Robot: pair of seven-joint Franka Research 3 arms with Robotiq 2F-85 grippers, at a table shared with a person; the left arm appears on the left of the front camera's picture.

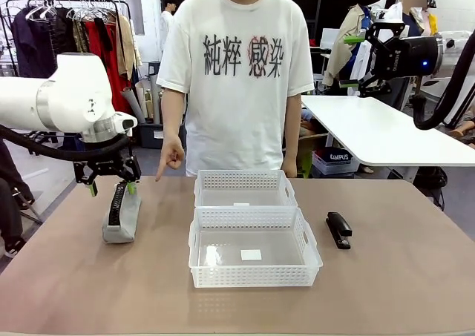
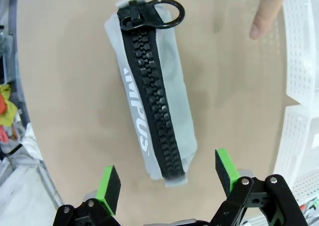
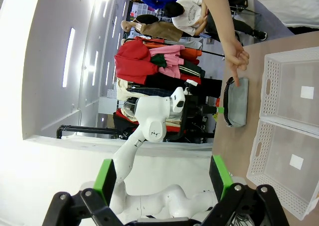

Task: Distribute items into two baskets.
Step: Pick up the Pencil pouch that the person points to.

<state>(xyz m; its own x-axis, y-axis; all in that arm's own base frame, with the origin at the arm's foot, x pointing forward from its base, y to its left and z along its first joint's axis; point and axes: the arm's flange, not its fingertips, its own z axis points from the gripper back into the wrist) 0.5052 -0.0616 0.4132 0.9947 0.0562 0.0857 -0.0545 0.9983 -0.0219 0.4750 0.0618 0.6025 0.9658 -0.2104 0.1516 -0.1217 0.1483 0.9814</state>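
Grey pouch (image 2: pixel 154 101) lay on table (image 1: pixel 393 284) just below left hand (image 2: pixel 168 178), jaws spread, grasping nothing, right hand (image 3: pixel 162 177) likewise released.

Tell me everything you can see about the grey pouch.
The grey pouch looks like soft fabric, oblong, with a chunky black zipper shut along its top, ending in a black ring pull. White lettering runs beside the zipper. It rests zipper-up on the brown table, at the robot's left of the baskets. The left pincer hangs open well above one end, not touching it. A person's finger points nearby, apart from it.
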